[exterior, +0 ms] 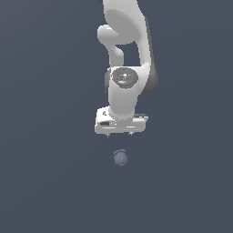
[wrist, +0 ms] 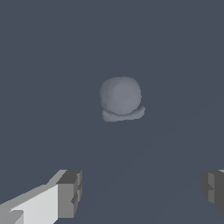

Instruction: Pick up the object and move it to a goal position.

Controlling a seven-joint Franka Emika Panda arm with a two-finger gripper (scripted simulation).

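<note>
Item: small dull grey-blue ball (exterior: 120, 157), seated on a low matching base, lying on the dark grey table (exterior: 45, 182), untouched. Above it, well clear: white tool (exterior: 119, 134), fingers (wrist: 70, 192) spread wide, apparently readied for descent around it.

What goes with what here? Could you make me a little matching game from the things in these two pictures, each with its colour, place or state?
Things:
1. ball
2. gripper
3. fingers
4. arm

Descriptions:
A. white and bulky, reaching down from the top of the exterior view
B. dull grey-blue, close to the background colour, lying free below the gripper
C. open, hanging above the ball and not touching it
D. dark grey pads set wide apart, nothing between them

Pairs: 1-B, 2-C, 3-D, 4-A
</note>
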